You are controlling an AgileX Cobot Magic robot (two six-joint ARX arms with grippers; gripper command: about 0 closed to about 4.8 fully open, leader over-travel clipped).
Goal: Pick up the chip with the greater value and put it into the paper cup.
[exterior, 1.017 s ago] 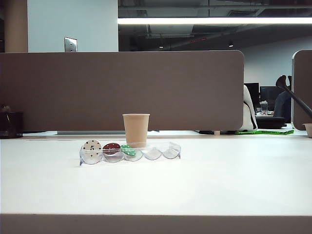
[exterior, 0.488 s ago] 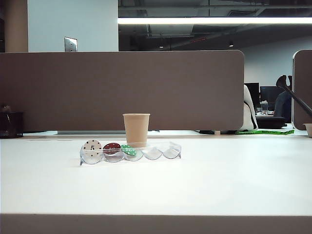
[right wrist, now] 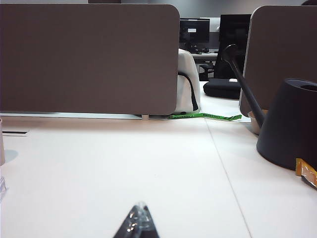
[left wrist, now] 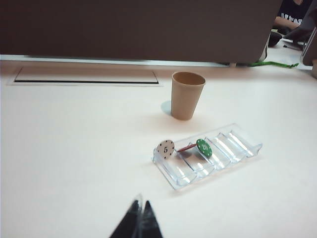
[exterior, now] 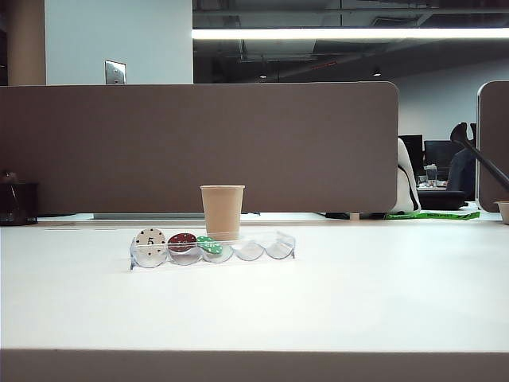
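Observation:
The tan paper cup (exterior: 222, 211) stands upright just behind a clear chip rack (exterior: 270, 248). The chip of greater value is the green "20" in the rack; I cannot see into the cup. In the rack, a white "5" chip (exterior: 149, 241) stands on edge, with a red chip (exterior: 182, 241) and a green chip (exterior: 209, 244) beside it. The left wrist view shows the paper cup (left wrist: 186, 95) and the rack (left wrist: 233, 148) well ahead of my left gripper (left wrist: 141, 206), which is shut and empty. My right gripper (right wrist: 141, 206) is shut and empty over bare table. Neither gripper shows in the exterior view.
A brown partition (exterior: 199, 147) runs along the back of the white table (exterior: 318, 302). In the right wrist view, a dark watering can (right wrist: 290, 124) stands on the adjoining table, with a small orange wrapper (right wrist: 307, 172) beside it. A cable slot (left wrist: 86, 77) lies near the partition.

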